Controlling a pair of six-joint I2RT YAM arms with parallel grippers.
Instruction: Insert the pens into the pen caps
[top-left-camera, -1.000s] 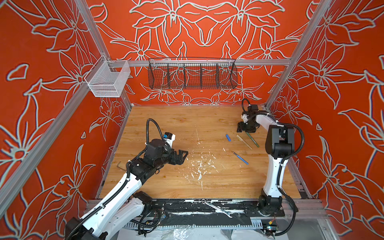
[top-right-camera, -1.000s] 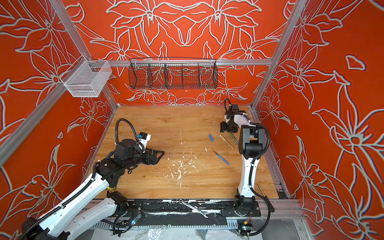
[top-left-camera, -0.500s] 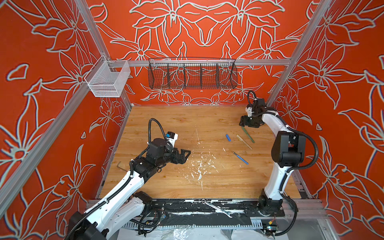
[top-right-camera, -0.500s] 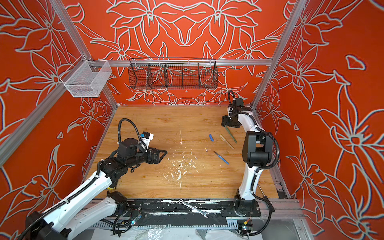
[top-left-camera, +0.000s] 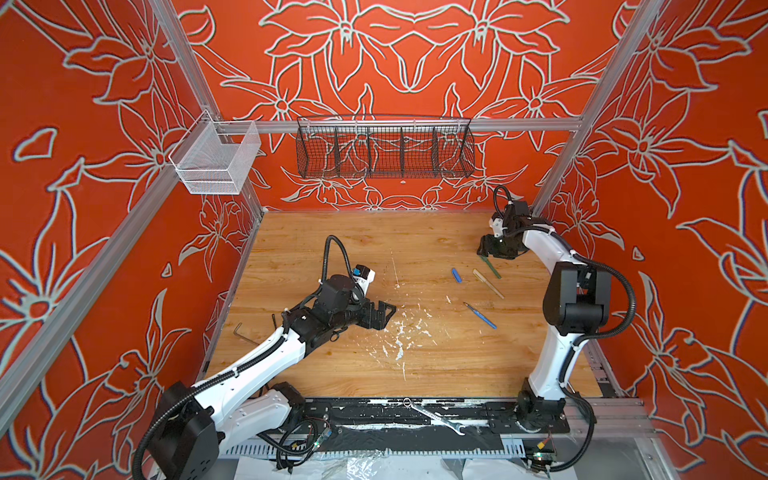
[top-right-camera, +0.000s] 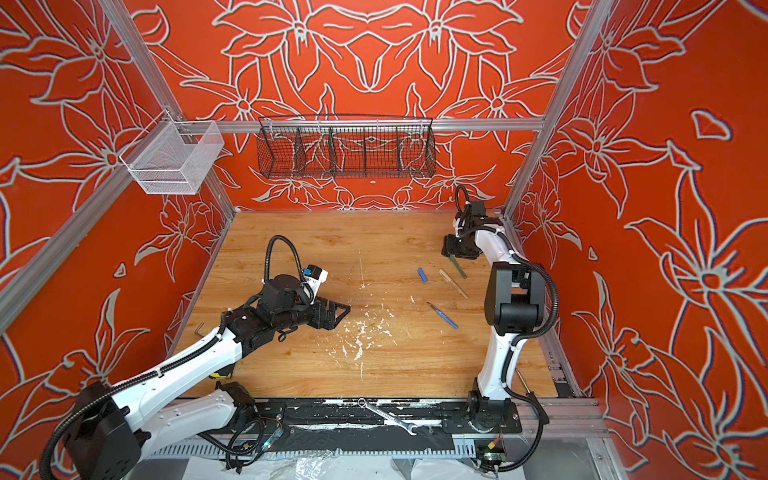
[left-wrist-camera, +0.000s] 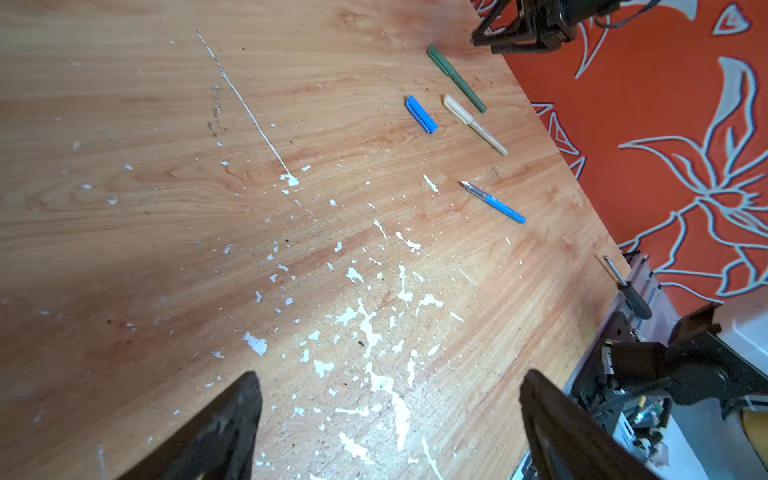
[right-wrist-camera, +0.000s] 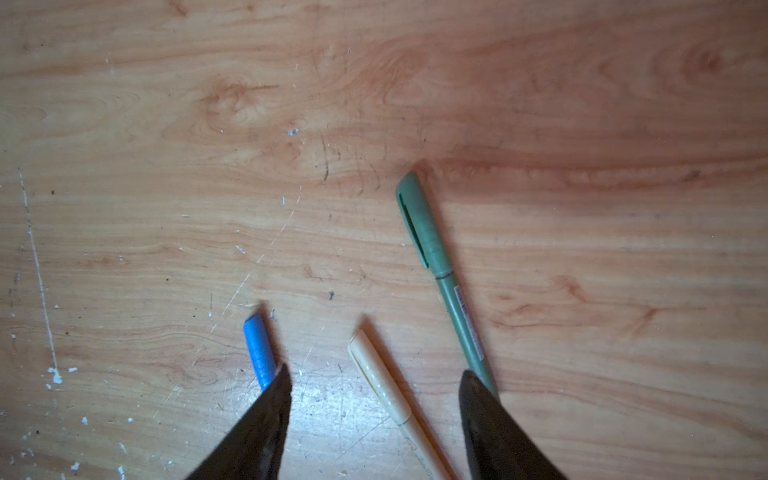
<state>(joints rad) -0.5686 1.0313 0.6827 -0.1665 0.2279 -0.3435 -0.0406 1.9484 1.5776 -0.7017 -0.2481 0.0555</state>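
Our right gripper (right-wrist-camera: 376, 371) hangs w/ jaws apart, holding nothing. The capped beige pen (right-wrist-camera: 390, 399) shows between its fingers, w/ the loose blue cap (right-wrist-camera: 258, 353) by one finger and the capped green pen (right-wrist-camera: 440, 274) by the other. The left gripper (left-wrist-camera: 390, 374) is spread wide & empty over the worktop (left-wrist-camera: 124, 124), prob on standby. The blue pen (left-wrist-camera: 496, 204) lies bare-tipped, apart from its cap, so imo that pair's what's left.

You're seeing a hex key (top-left-camera: 245, 338) lying at the table's (top-left-camera: 332, 374) left edge and a silver wrench (top-left-camera: 434, 417) lying out front. A black wire basket (top-left-camera: 384, 151) is hanging on the back wall.
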